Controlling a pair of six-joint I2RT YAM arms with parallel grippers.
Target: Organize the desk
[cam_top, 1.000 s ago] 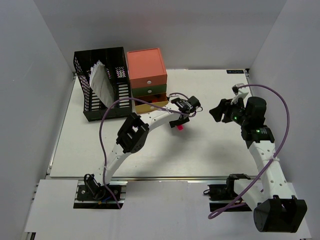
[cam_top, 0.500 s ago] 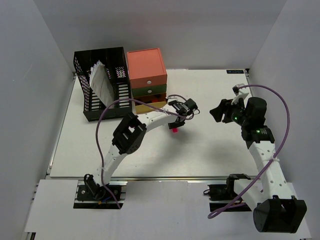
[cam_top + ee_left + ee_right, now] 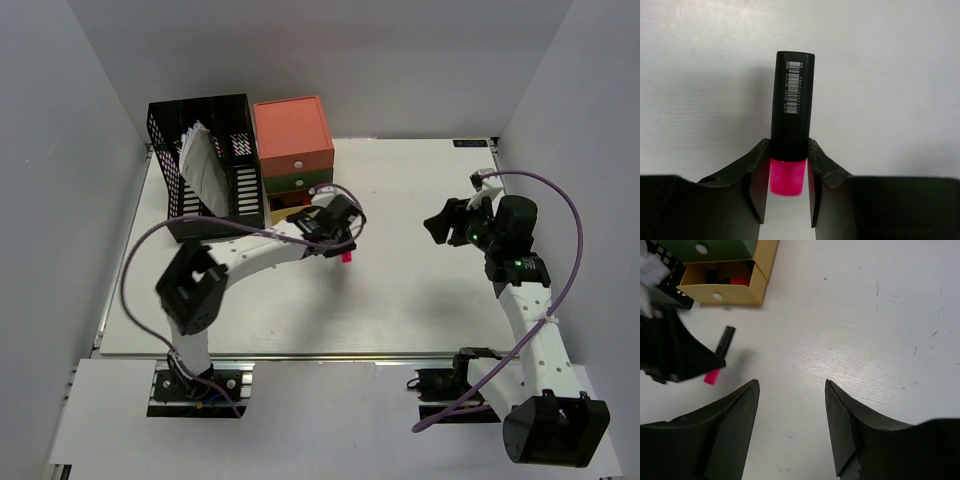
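The desk is a large white tabletop. My left gripper is shut on a highlighter with a black body and a pink end, held lengthwise between the fingers over the bare desk. The pink end shows in the top view just in front of the open yellow drawer. My right gripper is open and empty above the right half of the desk; in its own view the highlighter and the open yellow drawer lie at upper left.
A coral, green and yellow drawer unit stands at the back, its yellow drawer holding black and red items. A black mesh file rack with papers stands left of it. Grey walls close three sides.
My left arm has swung its elbow out to the left, and its gripper has closed on the highlighter and lifted it. The right arm has barely moved.
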